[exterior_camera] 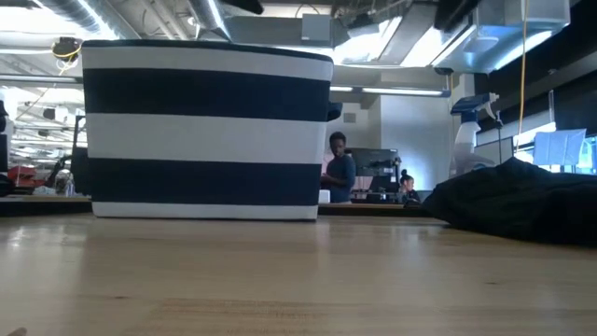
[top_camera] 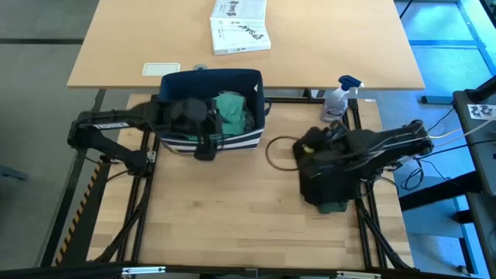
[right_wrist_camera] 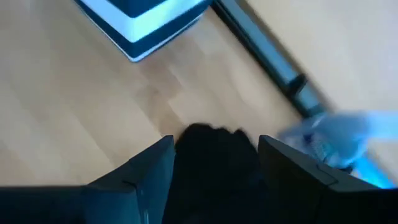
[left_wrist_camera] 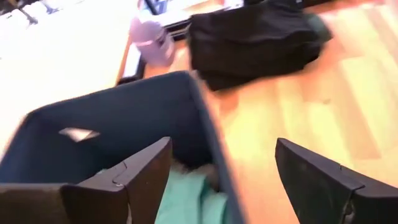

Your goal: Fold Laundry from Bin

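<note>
The navy bin (top_camera: 232, 79) with white stripes (exterior_camera: 205, 131) stands on the table at the far left of centre. A teal piece (top_camera: 232, 112) of the laundry lies inside it. My left gripper (top_camera: 204, 144) hangs open above the bin's near right rim (left_wrist_camera: 208, 118), one finger over the inside and one over the table. A folded black garment (top_camera: 325, 182) rests on the table at the right, on an olive-green piece (top_camera: 335, 207). My right gripper (top_camera: 307, 147) hovers open above the black garment's far end (right_wrist_camera: 217, 162).
A spray bottle (top_camera: 341, 97) stands at the table's far right, close to the black garment. A thin cable loop (top_camera: 277, 151) hangs from my right arm. A white printed box (top_camera: 240, 25) sits on the table behind. People (exterior_camera: 340, 168) show in the room beyond.
</note>
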Action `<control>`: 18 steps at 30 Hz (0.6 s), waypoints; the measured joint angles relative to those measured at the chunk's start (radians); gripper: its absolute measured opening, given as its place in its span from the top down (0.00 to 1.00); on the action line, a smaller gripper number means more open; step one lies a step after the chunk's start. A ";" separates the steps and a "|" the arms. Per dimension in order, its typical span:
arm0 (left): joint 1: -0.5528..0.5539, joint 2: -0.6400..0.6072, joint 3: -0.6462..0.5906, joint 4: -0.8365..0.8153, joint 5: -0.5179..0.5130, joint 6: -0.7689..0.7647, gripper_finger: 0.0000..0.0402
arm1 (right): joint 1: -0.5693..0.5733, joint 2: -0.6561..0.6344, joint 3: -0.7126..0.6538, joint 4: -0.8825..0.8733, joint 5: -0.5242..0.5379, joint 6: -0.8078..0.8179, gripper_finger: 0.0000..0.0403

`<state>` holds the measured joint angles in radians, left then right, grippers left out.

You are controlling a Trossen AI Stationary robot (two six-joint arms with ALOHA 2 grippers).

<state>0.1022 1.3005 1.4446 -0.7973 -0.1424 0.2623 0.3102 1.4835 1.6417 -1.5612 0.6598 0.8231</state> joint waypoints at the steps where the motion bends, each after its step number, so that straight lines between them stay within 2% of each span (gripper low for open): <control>1: -0.026 -0.002 -0.023 0.030 -0.008 -0.007 0.31 | -0.007 -0.015 -0.001 -0.020 -0.014 0.041 0.42; 5: -0.123 -0.007 -0.145 0.162 -0.020 0.012 0.38 | -0.064 -0.098 -0.084 0.037 -0.139 0.066 0.42; 10: -0.203 -0.015 -0.291 0.322 0.002 -0.027 0.44 | -0.202 -0.198 -0.307 0.059 -0.288 0.097 0.42; 15: -0.284 -0.015 -0.384 0.435 0.004 -0.047 0.46 | -0.355 -0.279 -0.564 0.206 -0.529 0.059 0.42; 18: -0.314 -0.015 -0.413 0.458 -0.017 -0.051 0.46 | -0.409 -0.288 -0.684 0.283 -0.656 0.033 0.42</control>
<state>-0.2121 1.2858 1.0317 -0.3392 -0.1598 0.2113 -0.0983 1.1954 0.9576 -1.2779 0.0037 0.8558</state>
